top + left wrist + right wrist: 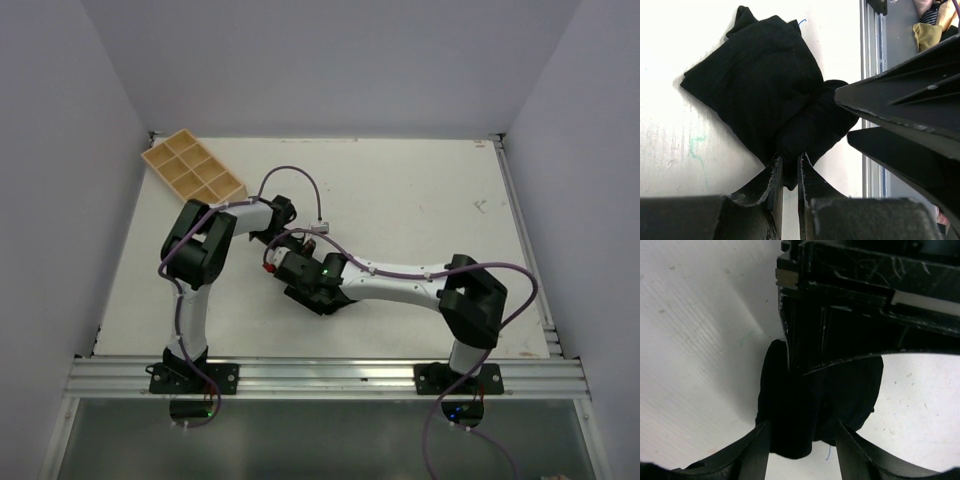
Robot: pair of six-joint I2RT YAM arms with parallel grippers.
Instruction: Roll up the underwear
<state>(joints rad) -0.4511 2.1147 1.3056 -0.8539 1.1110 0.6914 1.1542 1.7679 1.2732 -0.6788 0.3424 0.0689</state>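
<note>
The underwear is a crumpled black fabric bundle on the white table, with a thicker rolled lobe at its near side. My left gripper is shut, pinching the lower edge of that lobe. In the right wrist view the underwear lies between the spread fingers of my right gripper, which is open and straddles it without clamping. The left gripper's black body hangs just beyond. In the top view both grippers meet at the table's middle, and the underwear is hidden beneath them.
A tan wooden compartment tray lies at the back left of the table. The right gripper's body crowds the right of the left wrist view. The table's metal rail runs just past the underwear.
</note>
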